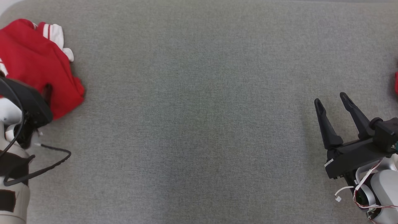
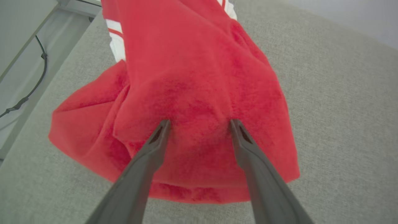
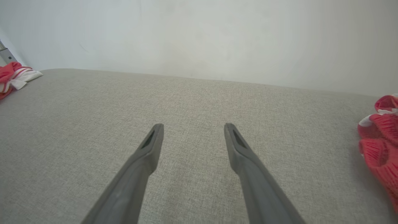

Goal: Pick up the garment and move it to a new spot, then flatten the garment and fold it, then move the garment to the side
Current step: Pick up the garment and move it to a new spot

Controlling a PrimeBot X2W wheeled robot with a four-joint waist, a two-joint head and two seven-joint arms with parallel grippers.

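At the robot's far-left edge of the grey cloth-covered top (image 1: 199,130): red garment (image 1: 34,62), bunched in a heap, not flat. White cuff with red stripes sticks out on its far side. Surface looks fleecy, with folds running through it. Near hem lies on the cloth.

Left gripper (image 2: 199,123) sits right over the heap, jaws spread wide. Both fingertips (image 2: 161,133) touch the red fabric, one each side of a raised hump. No fabric pinched between them. Can't tell how hard they press. From the head camera, the dark gripper body covers the near-left part of the garment. Black cable (image 1: 69,153) loops off that wrist above the cloth.

Right gripper (image 1: 330,99) is at the robot's near right, well apart from the garment. Jaws also spread, empty, fingers angled out over bare cloth. Can't tell whether it touches the surface or hangs just above it.

Second red item (image 3: 379,140), knitted with white trim, lies at the right edge of the top, near the right gripper but apart from it. Pale wall (image 3: 199,31) stands behind the far edge. Off the left edge, a dark cord (image 2: 44,56) runs along the floor.
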